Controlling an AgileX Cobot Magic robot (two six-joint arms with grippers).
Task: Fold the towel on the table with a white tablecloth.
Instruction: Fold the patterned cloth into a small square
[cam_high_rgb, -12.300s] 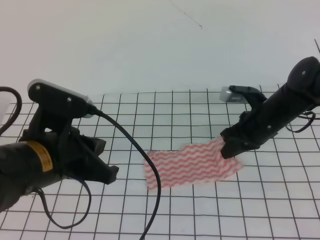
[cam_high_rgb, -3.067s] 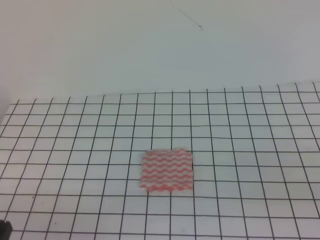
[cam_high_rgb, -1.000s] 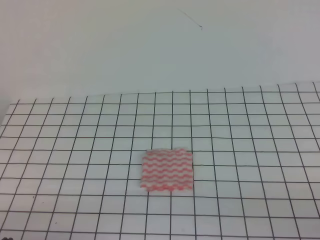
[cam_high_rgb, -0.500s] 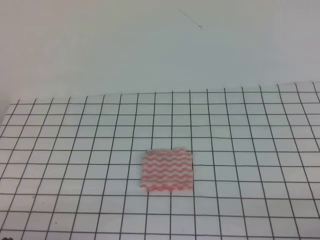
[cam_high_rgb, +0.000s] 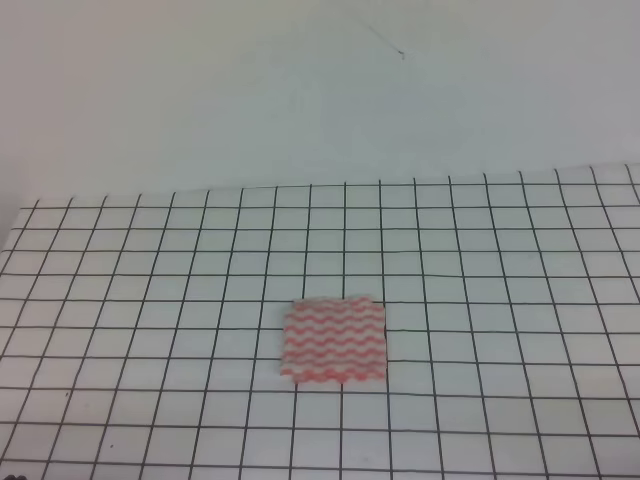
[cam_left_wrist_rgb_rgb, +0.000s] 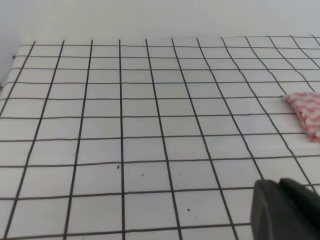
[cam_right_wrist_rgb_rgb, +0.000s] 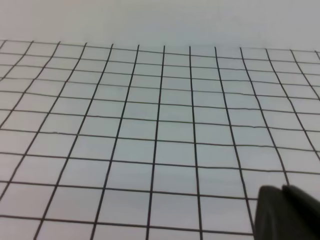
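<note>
Hand states indiscernible; towel (cam_high_rgb: 334, 341) a flat folded wavy-striped square on gridded tablecloth (cam_high_rgb: 500, 260).

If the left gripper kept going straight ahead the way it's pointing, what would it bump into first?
Probably just the table. The left gripper shows only as a dark tip at the bottom right, with bare checkered cloth ahead. The towel lies off to the right, likely outside its path, though depth is hard to judge.

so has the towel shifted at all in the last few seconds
No. The towel lies folded on the same grid squares of the tablecloth as it did three seconds ago, its edges meeting the same black lines.
</note>
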